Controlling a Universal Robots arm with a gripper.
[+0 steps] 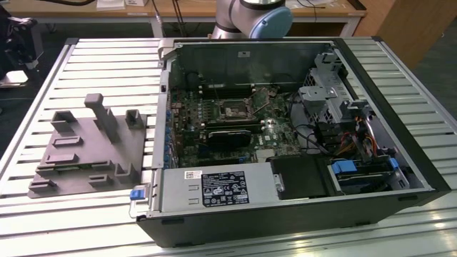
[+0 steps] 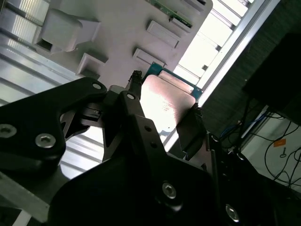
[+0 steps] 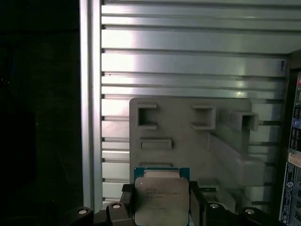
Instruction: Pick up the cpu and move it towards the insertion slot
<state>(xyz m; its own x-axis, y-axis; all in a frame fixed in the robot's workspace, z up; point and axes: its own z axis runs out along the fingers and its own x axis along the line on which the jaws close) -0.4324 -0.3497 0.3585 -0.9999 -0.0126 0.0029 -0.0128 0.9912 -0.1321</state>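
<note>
Your gripper is closed on the cpu, fingers pinching two opposite edges. The chip is square with no long axis. Its metal lid faces the first wrist view, with the grey fixture plate behind it.

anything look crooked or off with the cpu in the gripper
Nothing stands out. In both wrist views the cpu sits squarely between the fingers of the gripper, its edges lined up with the grey fixture plate behind it, with no visible tilt or damage. In the exterior view the insertion slot looks unobstructed.
</note>
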